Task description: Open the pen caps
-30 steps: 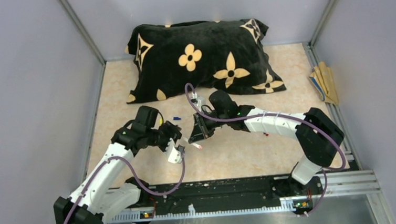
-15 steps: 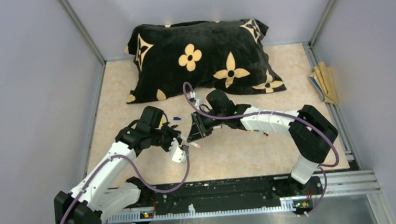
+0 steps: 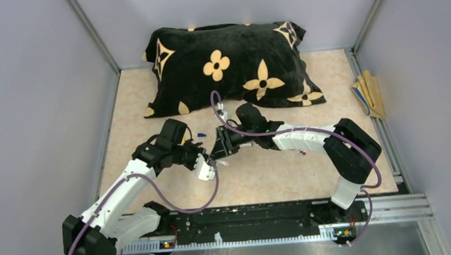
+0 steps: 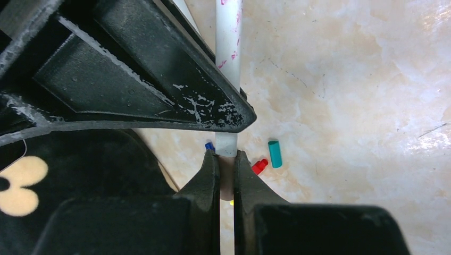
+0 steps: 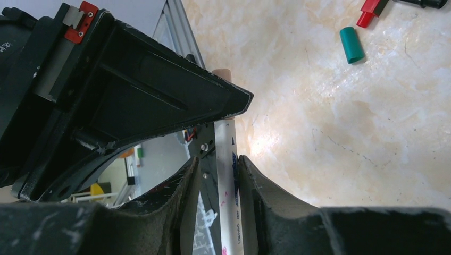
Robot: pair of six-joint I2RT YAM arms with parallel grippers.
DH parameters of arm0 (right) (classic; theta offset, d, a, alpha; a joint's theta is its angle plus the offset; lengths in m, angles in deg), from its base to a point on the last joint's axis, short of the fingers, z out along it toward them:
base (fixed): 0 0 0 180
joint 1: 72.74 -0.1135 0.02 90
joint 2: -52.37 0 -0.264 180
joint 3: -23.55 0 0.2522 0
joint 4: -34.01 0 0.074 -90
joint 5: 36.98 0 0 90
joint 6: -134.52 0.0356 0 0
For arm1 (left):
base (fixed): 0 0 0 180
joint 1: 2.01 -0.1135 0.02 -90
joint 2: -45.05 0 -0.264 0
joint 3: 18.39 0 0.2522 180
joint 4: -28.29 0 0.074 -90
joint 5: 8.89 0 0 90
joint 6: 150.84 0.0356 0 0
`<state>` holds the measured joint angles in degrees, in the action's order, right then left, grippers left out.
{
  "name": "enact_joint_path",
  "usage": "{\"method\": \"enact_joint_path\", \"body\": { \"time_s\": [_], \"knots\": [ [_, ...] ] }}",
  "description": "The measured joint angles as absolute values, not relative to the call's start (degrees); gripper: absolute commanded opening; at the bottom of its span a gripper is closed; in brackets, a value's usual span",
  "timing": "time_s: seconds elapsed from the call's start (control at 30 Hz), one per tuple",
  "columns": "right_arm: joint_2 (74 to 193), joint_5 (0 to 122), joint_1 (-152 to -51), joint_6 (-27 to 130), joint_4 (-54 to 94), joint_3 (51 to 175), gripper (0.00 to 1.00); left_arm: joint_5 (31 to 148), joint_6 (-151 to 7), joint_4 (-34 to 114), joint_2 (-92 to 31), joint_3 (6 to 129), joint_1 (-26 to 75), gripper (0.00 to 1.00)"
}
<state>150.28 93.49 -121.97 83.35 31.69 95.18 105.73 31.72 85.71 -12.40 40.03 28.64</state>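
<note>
A white pen [image 4: 228, 64] with pink marks is held in the air between my two grippers. My left gripper [image 4: 227, 159] is shut on the pale tan cap [image 4: 227, 175] at the pen's end. In the right wrist view the pen barrel [image 5: 226, 175] stands between the fingers of my right gripper [image 5: 219, 164]. Those jaws are slightly open, with a gap on the left side of the barrel. In the top view the left gripper [image 3: 209, 164] and the right gripper [image 3: 220, 150] meet at mid-table. Loose caps lie below: teal [image 4: 274, 154], red [image 4: 259, 166], blue [image 4: 209, 145].
A black pillow with tan flowers [image 3: 230, 64] fills the back of the table. A folded tan cloth lies at the right edge. A blue cap [image 3: 201, 134] lies beside the left arm, and a small red piece [image 3: 302, 153] lies under the right arm. Grey walls enclose three sides.
My left gripper has closed on the pen's cap end. The right gripper's jaws have loosened around the barrel. The right gripper shifted slightly left.
</note>
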Motion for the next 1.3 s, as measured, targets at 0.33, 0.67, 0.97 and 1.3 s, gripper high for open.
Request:
{"method": "enact_joint_path", "body": {
  "time_s": [0.33, 0.67, 0.97, 1.3],
  "knots": [
    [150.5, 93.0, -122.0, 84.1, 32.8, 94.8, 0.0, 105.7, 29.0, 85.8, -12.4, 40.6, 28.6, 0.09],
    [149.1, 94.8, -121.8, 84.1, 35.0, 91.2, 0.0, 104.5, 27.3, 87.5, -12.8, 41.8, 28.8, 0.63],
    [147.2, 97.3, -121.6, 83.6, 37.1, 89.8, 0.0, 105.7, 27.3, 89.6, -13.9, 43.4, 28.8, 0.48],
    [147.3, 98.3, -121.3, 83.8, 38.7, 90.0, 0.11, 106.3, 27.6, 91.2, -14.1, 44.1, 28.8, 0.0]
  ]
}}
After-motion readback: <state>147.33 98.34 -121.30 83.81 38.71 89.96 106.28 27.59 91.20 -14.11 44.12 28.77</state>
